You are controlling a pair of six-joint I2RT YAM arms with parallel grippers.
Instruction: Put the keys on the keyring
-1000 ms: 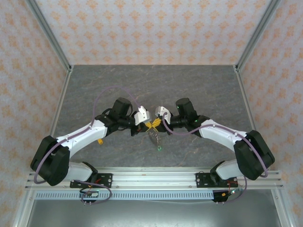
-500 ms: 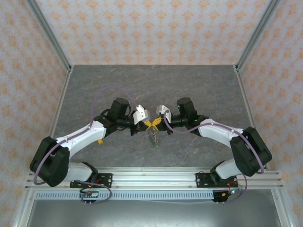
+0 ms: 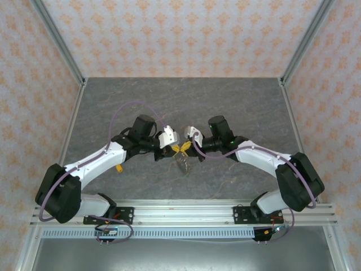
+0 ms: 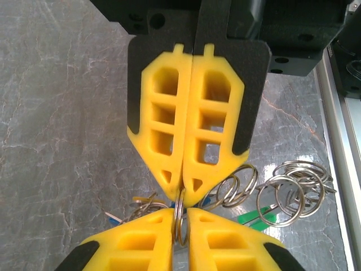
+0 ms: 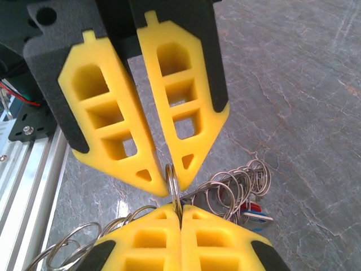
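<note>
While both claws stay pinched on the keyring (image 4: 179, 217), their arms barely moved.

Both arms reach inward over the grey desk (image 3: 225, 101), the left gripper (image 3: 176, 147) and right gripper (image 3: 186, 147) meeting tip to tip at mid-desk, a metallic cluster, the keyring (image 3: 182, 162), hanging beneath toward the near edge.

A chain of silvery rings, the keyring (image 4: 285, 195), dangles with coloured keys (image 5: 252, 211).
</note>
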